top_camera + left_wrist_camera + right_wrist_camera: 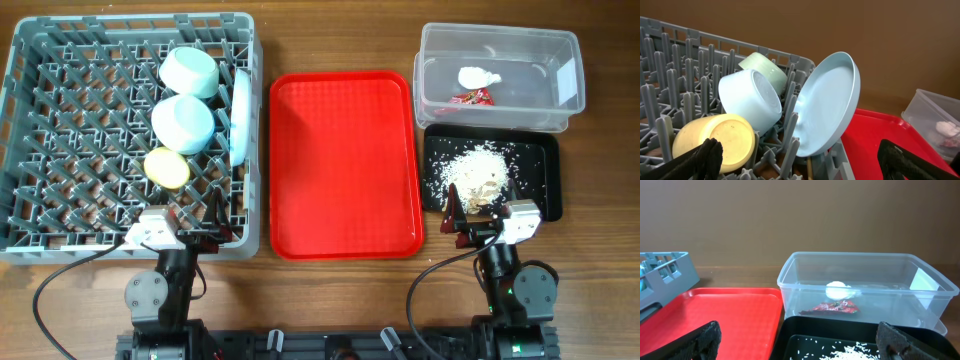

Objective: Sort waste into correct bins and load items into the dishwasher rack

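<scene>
The grey dishwasher rack [60, 140] holds a mint-green bowl, a pale blue bowl, a yellow cup [166, 167] and the plate [241, 115] standing on edge at its right side. They also show in the left wrist view: bowl [751, 97], cup [715, 141], plate [827, 105]. A chopstick [810, 167] shows under the plate; the fork is hidden. The clear tub [565, 70] holds the red wrapper [472, 97] and white tissue [477, 76]. The black tray [545, 170] holds the rice crumbs [480, 172]. My left gripper [195, 222] is open and empty at the rack's front edge. My right gripper [478, 215] is open and empty over the tray's front edge.
The red serving tray [343, 165] lies bare between the rack and the bins. The wooden table [330, 40] extends behind it. Cables run from both arm bases at the front edge.
</scene>
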